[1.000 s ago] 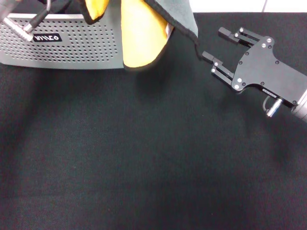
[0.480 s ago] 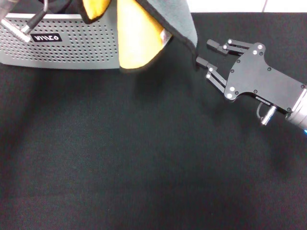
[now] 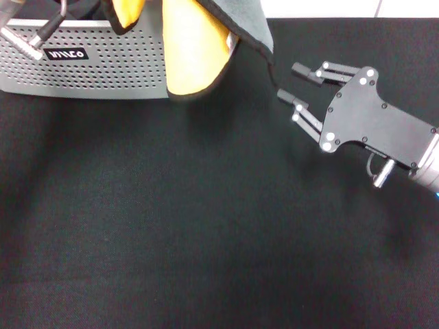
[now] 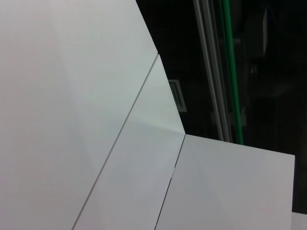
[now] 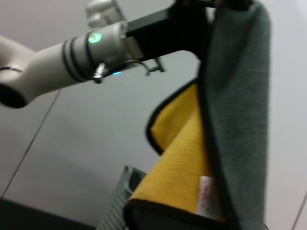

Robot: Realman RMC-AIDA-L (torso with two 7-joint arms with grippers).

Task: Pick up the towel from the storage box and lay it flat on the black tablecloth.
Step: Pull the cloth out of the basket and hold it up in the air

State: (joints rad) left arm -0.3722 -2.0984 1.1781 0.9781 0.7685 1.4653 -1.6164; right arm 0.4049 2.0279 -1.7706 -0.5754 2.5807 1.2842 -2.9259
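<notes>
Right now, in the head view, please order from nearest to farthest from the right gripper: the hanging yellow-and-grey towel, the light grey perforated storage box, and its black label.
Measured from the right gripper:
1. Yellow-and-grey towel, hanging just to its left.
2. Light grey perforated storage box, behind the towel.
3. Black label, far left on the box.

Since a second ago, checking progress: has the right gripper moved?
Yes. In the head view the right gripper, jaws open, has shifted left toward the hanging towel and the storage box, which stays put.

Soft napped cloth towel [image 3: 195,48], matt perforated plastic storage box [image 3: 103,68], finely textured matt black tablecloth [image 3: 171,226], and matt black metal-looking right gripper [image 3: 296,83] plate.
</notes>
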